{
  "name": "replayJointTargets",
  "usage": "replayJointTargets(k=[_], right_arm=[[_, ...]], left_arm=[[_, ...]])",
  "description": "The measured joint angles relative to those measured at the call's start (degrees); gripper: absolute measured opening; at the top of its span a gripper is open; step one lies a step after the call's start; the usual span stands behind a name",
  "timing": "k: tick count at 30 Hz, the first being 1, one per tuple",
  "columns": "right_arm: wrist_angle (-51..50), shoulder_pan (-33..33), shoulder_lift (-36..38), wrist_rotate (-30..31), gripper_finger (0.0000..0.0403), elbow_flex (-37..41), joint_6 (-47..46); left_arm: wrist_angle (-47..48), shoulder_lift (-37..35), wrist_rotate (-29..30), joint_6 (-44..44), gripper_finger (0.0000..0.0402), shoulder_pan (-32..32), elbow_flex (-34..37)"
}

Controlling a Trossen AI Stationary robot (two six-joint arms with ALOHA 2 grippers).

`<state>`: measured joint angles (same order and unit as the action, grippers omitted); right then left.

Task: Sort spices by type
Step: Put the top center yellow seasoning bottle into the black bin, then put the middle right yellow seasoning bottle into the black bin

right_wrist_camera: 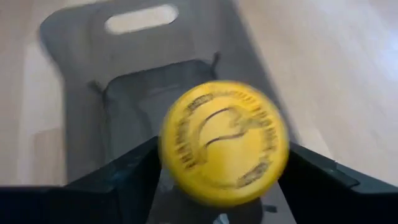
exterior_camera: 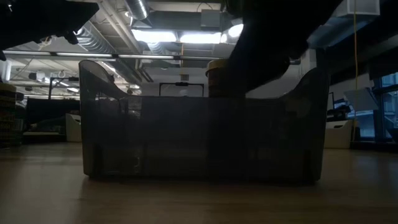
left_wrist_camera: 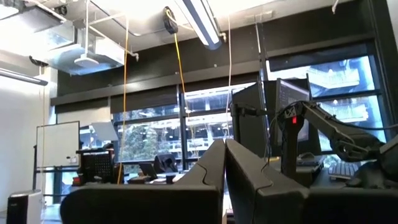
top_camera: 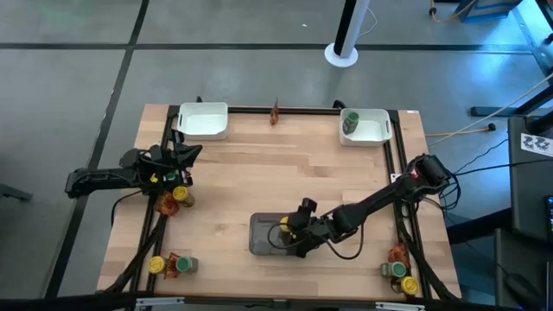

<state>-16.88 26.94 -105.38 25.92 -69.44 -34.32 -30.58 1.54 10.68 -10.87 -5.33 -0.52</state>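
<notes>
My right gripper (top_camera: 289,231) hangs over the grey tray (top_camera: 263,235), slanting down from the table's right side. A yellow-lidded jar (right_wrist_camera: 224,143) sits between its two fingers (right_wrist_camera: 127,177), lid up. The lid looks smeared while the fingers are sharp. In the low view the jar's lid (exterior_camera: 219,65) shows above the tray's wall (exterior_camera: 199,137). Whether its base rests in the tray is hidden. My left gripper (top_camera: 177,160) waits shut at the table's left edge, pointing up into the room. My right gripper has one finger on either side of the yellow-lidded jar, below its lid (right_wrist_camera: 186,180), coming slanted from above and from the table's right. The broad lid covers the sides, so I cannot tell whether the fingers touch the jar.
Two white trays stand at the far edge, one left (top_camera: 200,121) and one right (top_camera: 370,131) holding a green-lidded jar (top_camera: 350,123). A reddish packet (top_camera: 275,112) lies between them. More jars and packets sit at the left edge (top_camera: 177,197), near left (top_camera: 168,265) and near right (top_camera: 399,272).
</notes>
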Motion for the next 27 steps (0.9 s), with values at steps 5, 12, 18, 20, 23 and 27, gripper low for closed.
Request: replayJointTargets(k=[5, 12, 18, 20, 23, 27], right_arm=[[-0.12, -0.02, 0.02, 1.31, 0.0316, -0.06, -2.48], [0.10, 0.04, 0.76, 0.15, 0.0357, -0.20, -1.45], [-0.33, 0.04, 2.13, -4.06, 0.0373, -0.24, 2.10], [-1.32, 0.02, 3.04, -6.02, 0.0374, -1.31, 3.40], [-5.04, 0.04, 4.55, -4.98, 0.0374, -3.83, 3.51], [-10.51, 0.04, 6.57, -3.26, 0.0374, -6.82, 4.43]], left_arm=[[0.04, 0.00, 0.00, 0.39, 0.0004, -0.02, 0.00], [0.04, 0.00, 0.00, 0.42, 0.0004, -0.01, -0.01], [0.09, 0.02, 0.00, 0.44, 0.0004, -0.01, -0.01], [0.22, 0.02, 0.00, 0.44, 0.0004, 0.00, 0.00], [0.18, 0.02, 0.00, 0.44, 0.0004, -0.01, -0.01], [0.22, 0.02, -0.02, 0.45, 0.0004, 0.01, -0.02]])
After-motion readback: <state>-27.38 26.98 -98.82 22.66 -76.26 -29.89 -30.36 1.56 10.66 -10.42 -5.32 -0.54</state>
